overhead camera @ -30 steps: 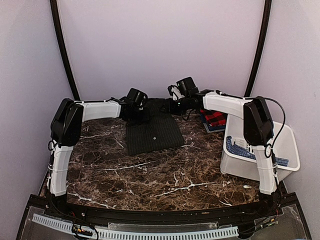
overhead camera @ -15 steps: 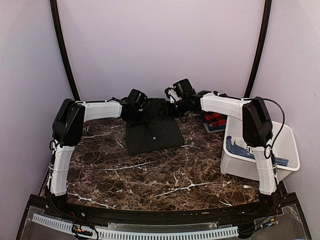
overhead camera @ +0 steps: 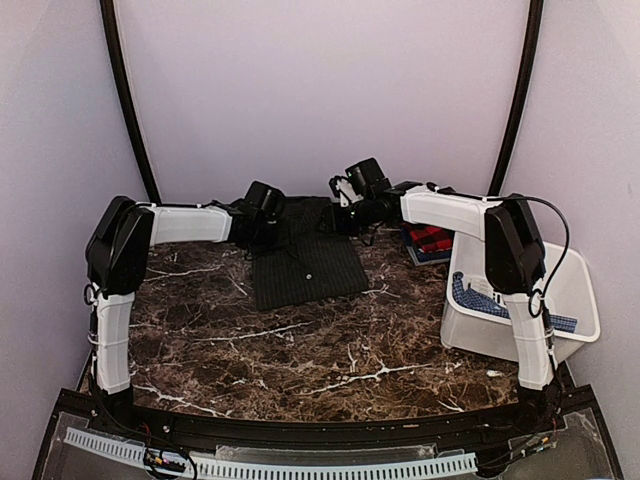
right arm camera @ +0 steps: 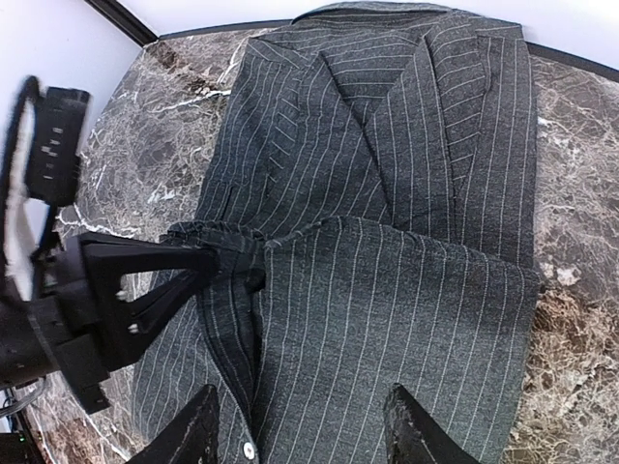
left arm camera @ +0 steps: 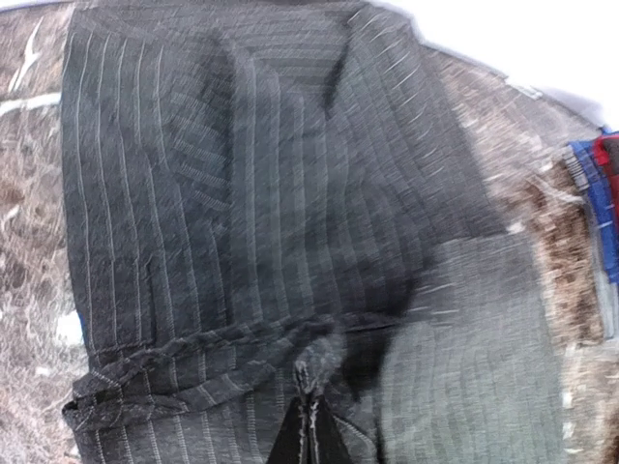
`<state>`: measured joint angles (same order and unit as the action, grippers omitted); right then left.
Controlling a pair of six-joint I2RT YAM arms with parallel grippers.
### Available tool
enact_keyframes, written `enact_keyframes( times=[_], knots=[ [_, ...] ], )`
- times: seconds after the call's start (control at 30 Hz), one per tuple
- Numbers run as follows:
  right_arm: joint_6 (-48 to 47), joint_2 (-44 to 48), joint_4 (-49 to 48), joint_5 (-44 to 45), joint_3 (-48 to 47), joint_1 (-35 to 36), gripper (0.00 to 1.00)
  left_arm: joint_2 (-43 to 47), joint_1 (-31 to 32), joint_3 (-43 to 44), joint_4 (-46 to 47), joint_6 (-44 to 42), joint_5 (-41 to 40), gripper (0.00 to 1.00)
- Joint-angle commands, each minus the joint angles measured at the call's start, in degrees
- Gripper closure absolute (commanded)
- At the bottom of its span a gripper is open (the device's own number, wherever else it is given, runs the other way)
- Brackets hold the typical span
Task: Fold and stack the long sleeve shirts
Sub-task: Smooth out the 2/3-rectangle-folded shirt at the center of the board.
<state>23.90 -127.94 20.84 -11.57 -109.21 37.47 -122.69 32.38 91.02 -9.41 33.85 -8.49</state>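
The desk (overhead camera: 300, 350), dark brown marble with white veins, fills the floor of a pale-walled booth. Its curved far rim runs close under the back wall. The near half, from the arm bases up to the shirt's near hem, shows bare marble except where the bin stands at the right.

The charcoal pinstripe shirt (overhead camera: 305, 265) lies flat at the far middle of the desk, its collar end just beside the far rim. The near hem is a straight edge, slightly skewed. A small white button shows on the front panel. Bare stone borders the shirt on the left, and a narrow strip borders it on the right.

The white plastic bin (overhead camera: 480, 335) stands at the desk's right edge, partly behind the right arm's upright link. A blue patterned cloth (overhead camera: 490, 300) is draped inside it.

The red-and-black plaid shirt (overhead camera: 430, 238) sits folded at the far right, between the charcoal shirt and the bin. It is apart from the charcoal shirt and just beside the bin's far corner.

The right claw (right arm camera: 300, 435) hangs over the charcoal shirt's right part, fingers partly open with nothing between them.

The left claw (left arm camera: 309, 425) is closed over the shirt's left-middle part, pinching a gathered ridge of pinstripe cloth.
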Motion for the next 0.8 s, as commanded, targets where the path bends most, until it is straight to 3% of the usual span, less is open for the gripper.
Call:
enact_keyframes(
  times=[0.0,0.2,0.4,0.77],
  knots=[
    [-0.93,-0.02,-0.11,1.49,0.93,0.40,0.45,4.55,0.30,-1.98,7.46,0.28,3.11,1.00],
    [-1.04,1.41,-0.23,2.92,2.16,0.39,0.45,2.80,0.31,-2.21,12.77,-0.54,8.06,1.00],
    [-1.13,3.08,-0.01,4.04,3.49,0.38,0.45,-1.88,0.27,-0.14,16.44,-1.28,14.95,0.78],
    [-1.87,6.98,0.57,5.44,7.29,0.37,0.45,-3.39,-2.02,2.54,18.97,-0.39,20.16,0.57]
  ],
)
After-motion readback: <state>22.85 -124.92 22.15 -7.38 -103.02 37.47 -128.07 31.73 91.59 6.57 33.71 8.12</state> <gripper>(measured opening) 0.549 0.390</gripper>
